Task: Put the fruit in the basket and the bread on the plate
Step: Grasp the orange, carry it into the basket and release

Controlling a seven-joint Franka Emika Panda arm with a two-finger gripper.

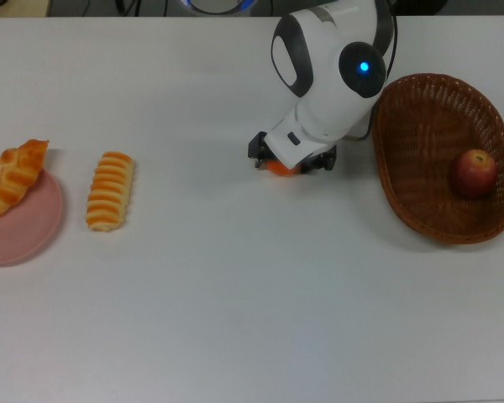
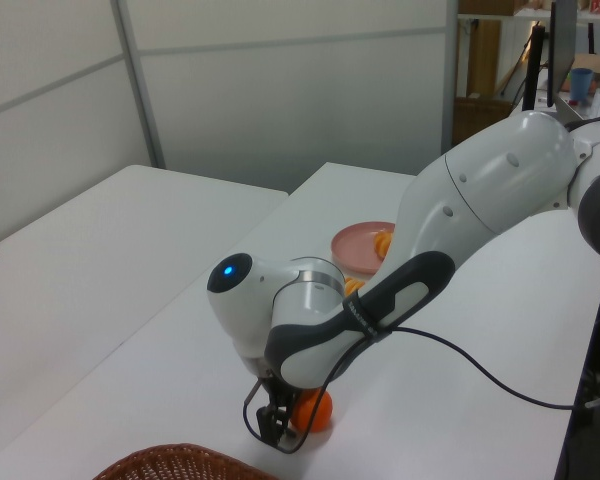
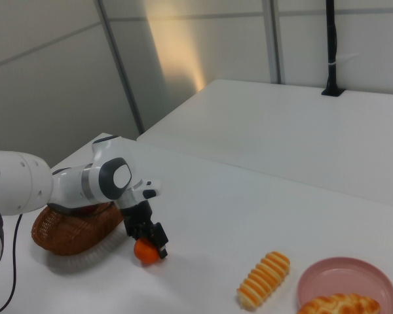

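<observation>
The orange mandarin (image 1: 277, 169) lies on the white table, mostly hidden under my gripper (image 1: 291, 161), which is open and lowered over it. The left view shows one finger (image 2: 274, 425) down beside the mandarin (image 2: 315, 412). In the right view the gripper (image 3: 150, 241) sits right on top of the mandarin (image 3: 145, 252). The red apple (image 1: 475, 172) rests inside the wicker basket (image 1: 420, 193). The braided loaf (image 1: 13, 176) lies partly on the pink plate (image 1: 21, 231). The striped roll (image 1: 109, 191) lies on the table beside the plate.
The basket (image 3: 65, 232) stands close behind the arm in the right view. The arm's black cable (image 2: 480, 375) hangs over the table in the left view. A second white table (image 3: 301, 131) stands behind.
</observation>
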